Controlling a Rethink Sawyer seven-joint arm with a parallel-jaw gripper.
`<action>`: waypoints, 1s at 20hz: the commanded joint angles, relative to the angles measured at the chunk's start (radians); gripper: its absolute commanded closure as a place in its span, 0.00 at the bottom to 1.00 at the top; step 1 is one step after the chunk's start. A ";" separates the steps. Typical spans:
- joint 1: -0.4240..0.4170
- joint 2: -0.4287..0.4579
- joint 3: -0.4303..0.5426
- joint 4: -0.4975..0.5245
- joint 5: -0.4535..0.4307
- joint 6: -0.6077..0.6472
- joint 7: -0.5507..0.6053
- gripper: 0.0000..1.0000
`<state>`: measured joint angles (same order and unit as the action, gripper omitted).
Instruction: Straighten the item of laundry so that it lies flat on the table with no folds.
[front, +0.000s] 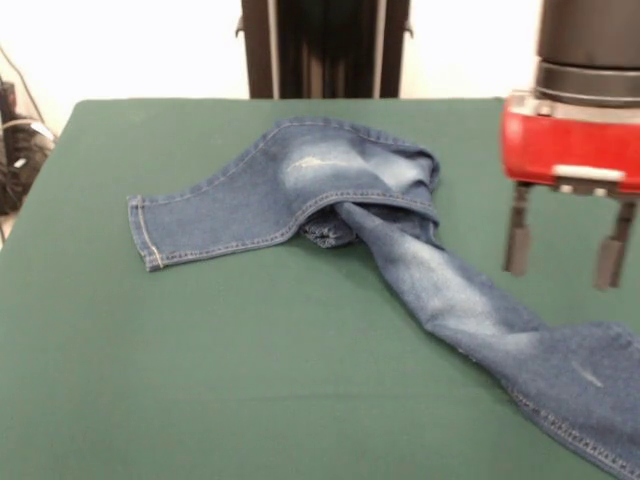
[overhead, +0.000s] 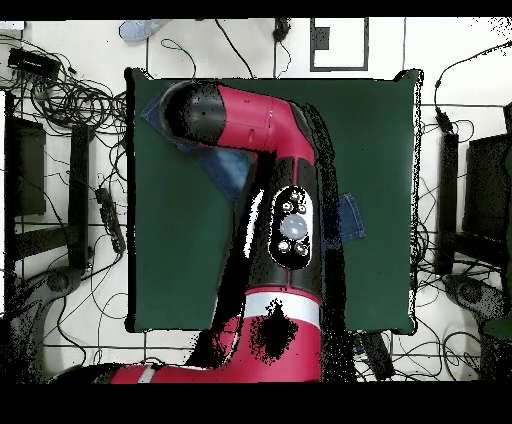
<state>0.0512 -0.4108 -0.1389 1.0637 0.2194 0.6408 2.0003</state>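
The jeans (front: 400, 240) lay crumpled on the green desk (front: 200, 380), not flat. In the front view, one leg stretched from the bunched middle toward nine o'clock, its hemmed cuff (front: 145, 232) lying open and fairly smooth on the cloth. The waist and seat were heaped near the centre toward twelve o'clock, folded over themselves, with a pale faded patch (front: 320, 165) on top. The other leg ran twisted from that heap toward five o'clock, narrowing like a rope before widening again at the frame's lower right corner, where tan stitching showed along the hem (front: 580, 440).

The tool (front: 562, 250) hung at three o'clock in the front view, below a red housing (front: 570, 145) and a black cylinder. Its two dark fingers (front: 517, 240) pointed straight down and stood apart, with green cloth showing between them and nothing held. It sat above the desk, high over the twisted leg and clear of the denim.

In the overhead view, the red and black arm (overhead: 285, 230) reached from six o'clock across the desk (overhead: 380, 150) and covered most of the garment. Only scraps of blue denim (overhead: 350, 215) showed, one at the arm's three o'clock side and more toward ten o'clock beneath the elbow. The tool could not be made out in that view.
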 joint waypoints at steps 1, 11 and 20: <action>-0.041 -0.042 0.166 0.276 -0.083 -0.053 -0.113 0.00; -0.110 -0.066 0.215 0.389 -0.172 -0.077 -0.090 0.00; -0.190 -0.036 0.290 0.430 -0.231 -0.137 -0.073 0.00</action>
<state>-0.1219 -0.4882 -0.0122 1.3118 0.0352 0.5577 2.0003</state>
